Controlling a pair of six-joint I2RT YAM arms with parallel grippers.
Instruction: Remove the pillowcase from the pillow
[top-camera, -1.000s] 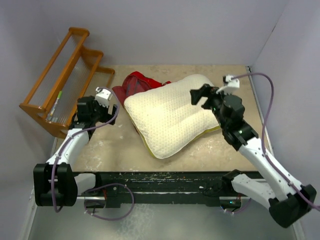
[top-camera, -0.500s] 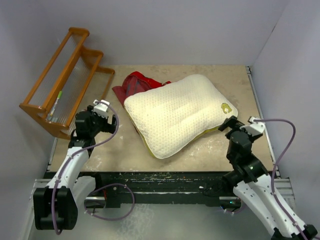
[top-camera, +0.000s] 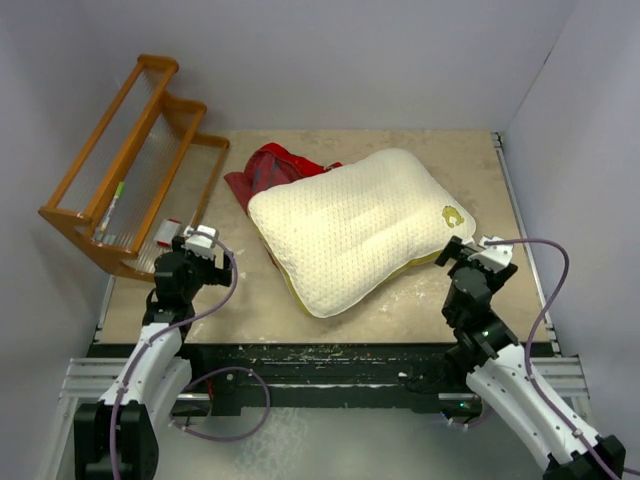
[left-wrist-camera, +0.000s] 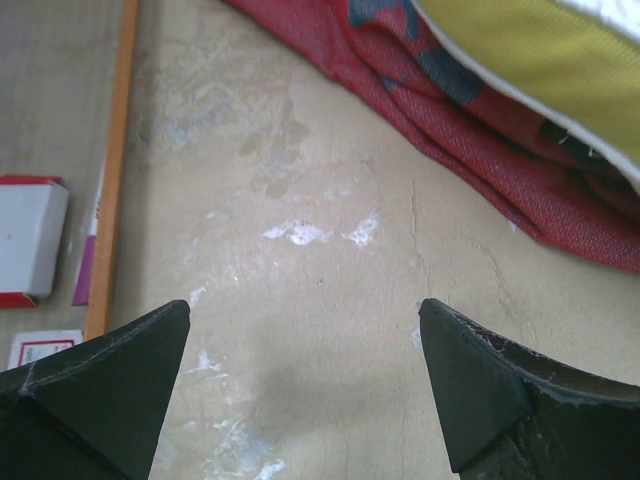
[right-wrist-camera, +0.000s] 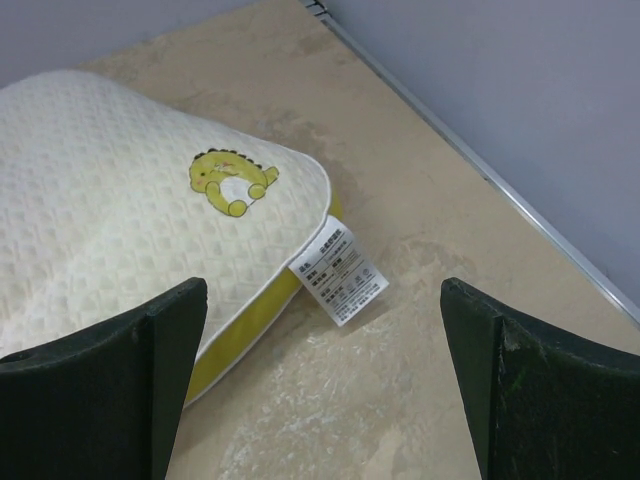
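Pillow: the pillow (top-camera: 350, 225) lies bare and slantwise at mid-bench, plump and cream-white, its top quilted in a fine dotted grid.
Band: a yellow band (right-wrist-camera: 250, 335) edged in white piping runs along its side.
Logo: a small yellow-green cartoon creature (right-wrist-camera: 232, 180) sits near the near-right corner.
Tag: a white printed tag (right-wrist-camera: 338, 270) hangs from that corner and rests on the bench (top-camera: 420, 300).
Pillowcase: the pillowcase (top-camera: 270, 168) is off the pillow, a crumpled red heap at its far-left corner. The left wrist view shows woven red cloth with dark printed patches, one edge tucked under the yellow band.
Left pincer: the left pincer (left-wrist-camera: 303, 310) is held low over bare bench near the left edge, jaws spread wide and gripping nothing, apart from the red cloth.
Right pincer: the right pincer (right-wrist-camera: 322, 290) sits just short of the pillow's near-right corner, jaws likewise wide apart and empty, facing the logo and tag.
Rack: a wooden rack (top-camera: 130, 150) leans at the far left.
Box: a red-and-white box (left-wrist-camera: 30, 235) lies beside its rail.
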